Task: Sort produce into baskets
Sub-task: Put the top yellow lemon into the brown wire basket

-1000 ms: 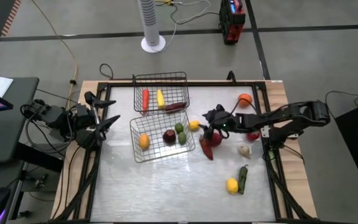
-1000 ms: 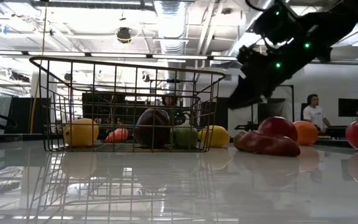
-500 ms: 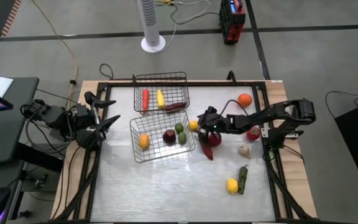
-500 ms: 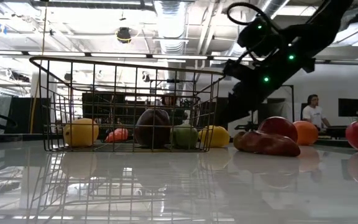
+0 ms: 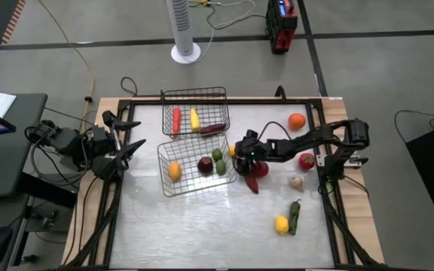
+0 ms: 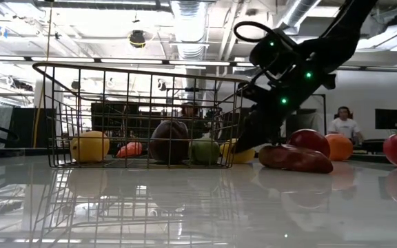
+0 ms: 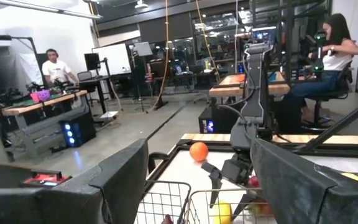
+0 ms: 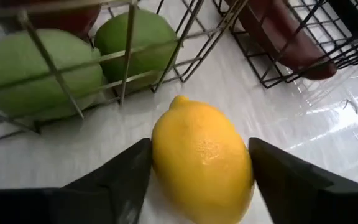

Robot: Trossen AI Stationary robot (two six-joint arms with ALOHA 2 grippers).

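Straddling the lemon (image 8: pixel 202 163) just outside the nearer basket (image 5: pixel 196 167), the right hand (image 5: pixel 239 150) is standing wide, fingers (image 8: pixel 114 180) flanking it.

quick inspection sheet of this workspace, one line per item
surface: pale glossy table, dark frame rails
job's things: two wire baskets, both part filled; lemon on the table beside the near one; more produce loose on the right
clutter: nothing seen
grippers: right gripper open, a finger each side of the lemon; left gripper open at the left edge
cables: loops on the floor
surroundings: people, desks, a floor fan
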